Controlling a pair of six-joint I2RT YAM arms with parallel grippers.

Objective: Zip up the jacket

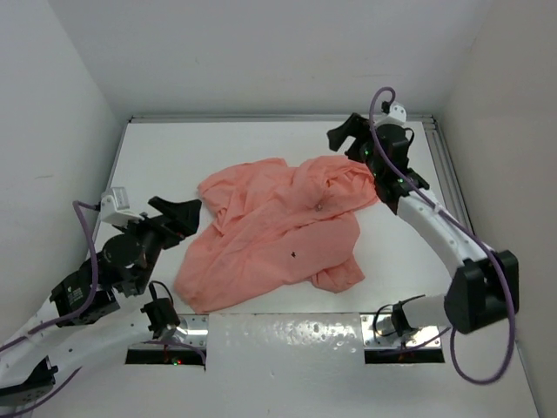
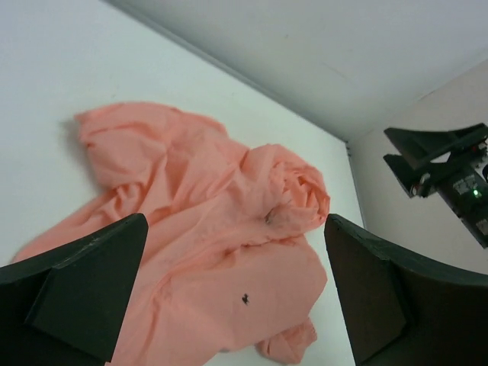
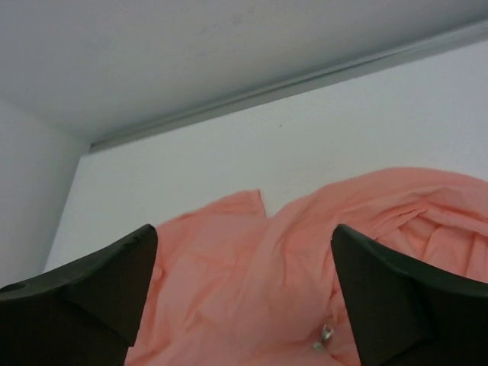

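The salmon-pink jacket [image 1: 278, 231] lies crumpled in the middle of the white table, with a small dark spot [image 1: 294, 255] on its front. A small metal zipper pull [image 1: 321, 206] shows near its bunched right part, and also in the right wrist view [image 3: 325, 336]. My left gripper [image 1: 177, 215] is open and empty, left of the jacket's edge. My right gripper [image 1: 348, 138] is open and empty, above the table just beyond the jacket's far right corner. The jacket fills only part of the left wrist view [image 2: 213, 229] and the right wrist view [image 3: 305, 267].
White walls close in the table on the left, back and right. A metal rail [image 1: 444, 165] runs along the table's right edge. Two mounting plates [image 1: 287, 335] sit at the near edge by the arm bases. The right gripper shows in the left wrist view [image 2: 446, 164].
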